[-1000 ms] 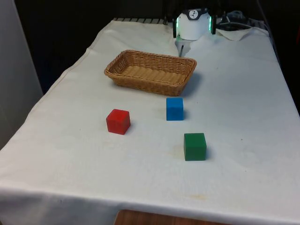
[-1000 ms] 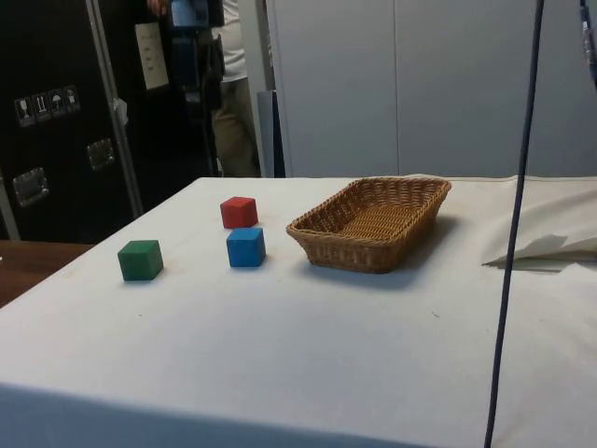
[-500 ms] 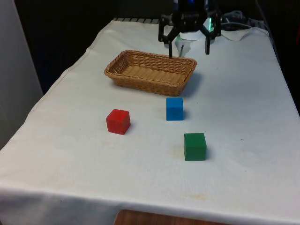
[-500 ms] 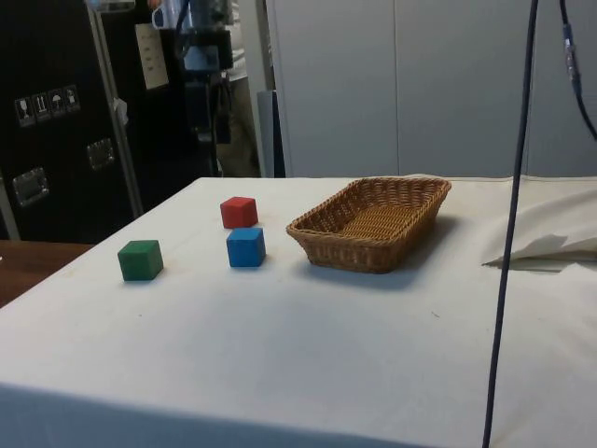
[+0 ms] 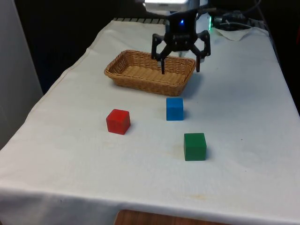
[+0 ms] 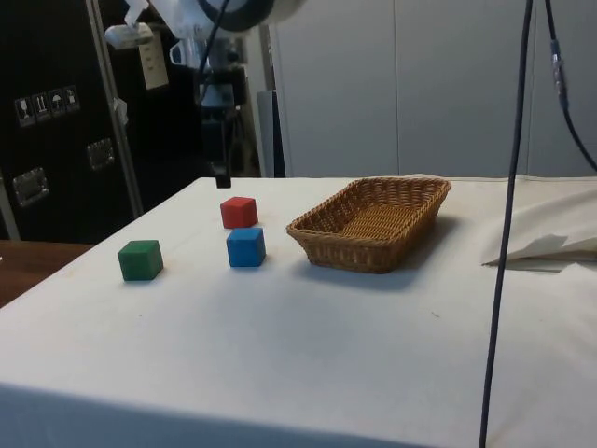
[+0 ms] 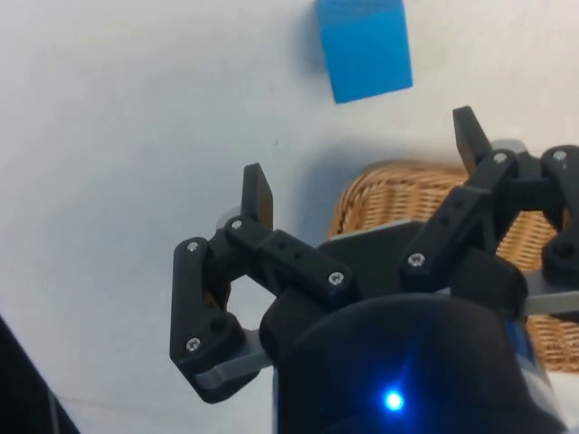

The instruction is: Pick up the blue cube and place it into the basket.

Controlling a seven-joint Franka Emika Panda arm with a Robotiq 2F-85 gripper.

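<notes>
The cloth-covered table [image 5: 243, 108] carried four things — a wicker basket [image 5: 140, 77], a blue cube [image 5: 175, 108] beneath the claw, then a red cube [image 5: 117, 121] and a green cube [image 5: 194, 146] farther off.

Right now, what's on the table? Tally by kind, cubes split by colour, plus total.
Blue cube: 1
Red cube: 1
Green cube: 1
Woven wicker basket: 1
Total: 4 things on the white cloth, 3 cubes and 1 basket. The black two-finger gripper hangs open above the blue cube, holding nothing.
</notes>
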